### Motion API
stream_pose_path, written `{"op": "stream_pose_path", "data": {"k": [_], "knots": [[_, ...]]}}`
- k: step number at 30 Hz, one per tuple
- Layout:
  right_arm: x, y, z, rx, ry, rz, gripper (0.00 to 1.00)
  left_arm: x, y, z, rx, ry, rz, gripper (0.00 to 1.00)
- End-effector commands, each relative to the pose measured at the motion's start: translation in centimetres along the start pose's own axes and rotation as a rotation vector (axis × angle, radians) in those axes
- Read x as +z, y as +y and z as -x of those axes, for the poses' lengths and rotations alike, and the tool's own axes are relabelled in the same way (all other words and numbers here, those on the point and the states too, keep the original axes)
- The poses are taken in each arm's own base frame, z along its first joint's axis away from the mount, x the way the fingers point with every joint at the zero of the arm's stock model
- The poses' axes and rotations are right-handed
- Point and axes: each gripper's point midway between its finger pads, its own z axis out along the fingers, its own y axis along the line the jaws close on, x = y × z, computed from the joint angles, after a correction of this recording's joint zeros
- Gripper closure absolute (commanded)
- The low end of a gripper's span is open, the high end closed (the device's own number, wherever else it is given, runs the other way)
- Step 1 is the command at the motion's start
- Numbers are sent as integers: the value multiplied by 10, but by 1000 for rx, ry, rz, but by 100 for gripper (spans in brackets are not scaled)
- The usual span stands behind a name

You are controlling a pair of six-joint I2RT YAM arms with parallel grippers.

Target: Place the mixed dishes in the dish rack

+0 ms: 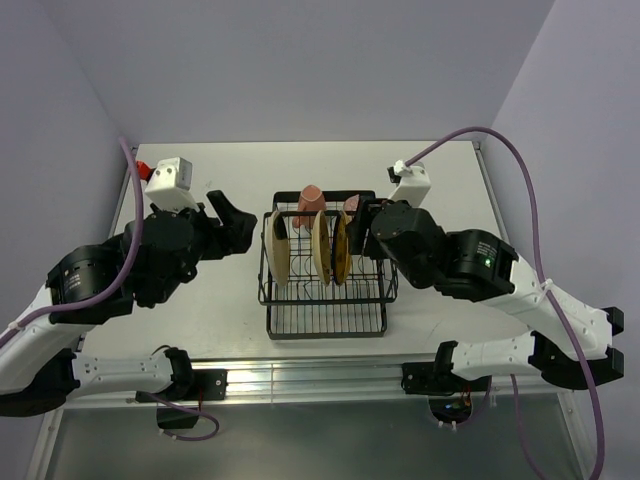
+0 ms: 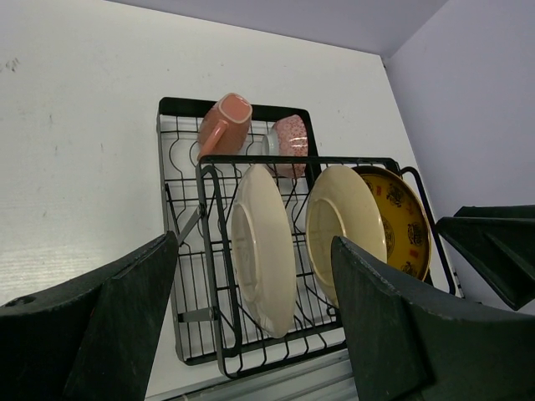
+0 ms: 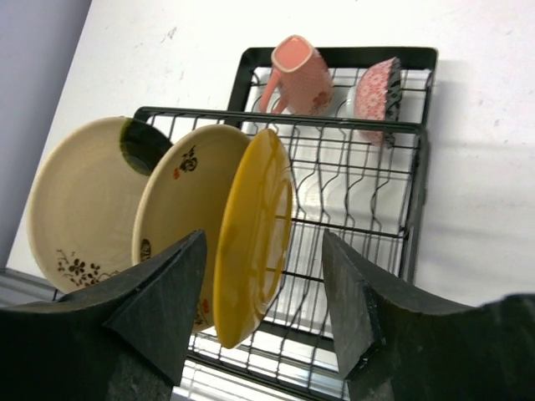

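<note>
The black wire dish rack point(image 1: 325, 332) stands mid-table between both arms. In its slots two cream plates point(image 1: 277, 255) point(image 1: 320, 248) and the yellow patterned plate point(image 1: 341, 250) stand upright on edge. The pinkish mug point(image 1: 310, 203) and the small bowl point(image 1: 352, 205) sit at the rack's far end. My left gripper point(image 1: 235, 225) hovers open just left of the rack, holding nothing. My right gripper point(image 1: 365, 230) is open close to the rack's right side, beside the yellow plate point(image 3: 251, 225) and not gripping it. The left wrist view shows the rack point(image 2: 251, 159), the mug point(image 2: 224, 125), the bowl point(image 2: 288, 144) and the plates point(image 2: 263, 251).
A small red connector sits on my left gripper's camera mount. Purple walls close in the table on the left, back and right. A metal rail point(image 1: 320, 375) runs along the near edge by the arm bases. Purple cables point(image 1: 520, 170) arc over the right arm.
</note>
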Motion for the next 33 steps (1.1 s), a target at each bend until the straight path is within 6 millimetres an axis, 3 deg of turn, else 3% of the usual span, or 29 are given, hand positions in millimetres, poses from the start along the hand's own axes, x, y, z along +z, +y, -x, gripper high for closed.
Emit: {"op": "stream_pose_path", "data": {"k": [1,3,7,12,14,26,33], "knots": [[-18,-16,32,49,-95,-20,35,0,-2,3,-8,-13,-6,20],[-23,-26,39,55,-122,-42,27,-1,0,4,-16,-18,0,20],[-31,-43,40,53,-144,-58,1,-7,4,9,-44,-37,-17,18],[-31,-56,25,51,-137,-53,0,-12,12,10,-67,-50,-11,11],[-36,-58,23,70,-147,-19,0,-16,17,11,-90,-56,-18,1],[-31,-73,-33,121,-97,82,0,-18,39,-21,-149,-7,-13,1],[-29,-74,-52,129,-63,121,0,-21,46,-36,-191,20,-37,1]]}}
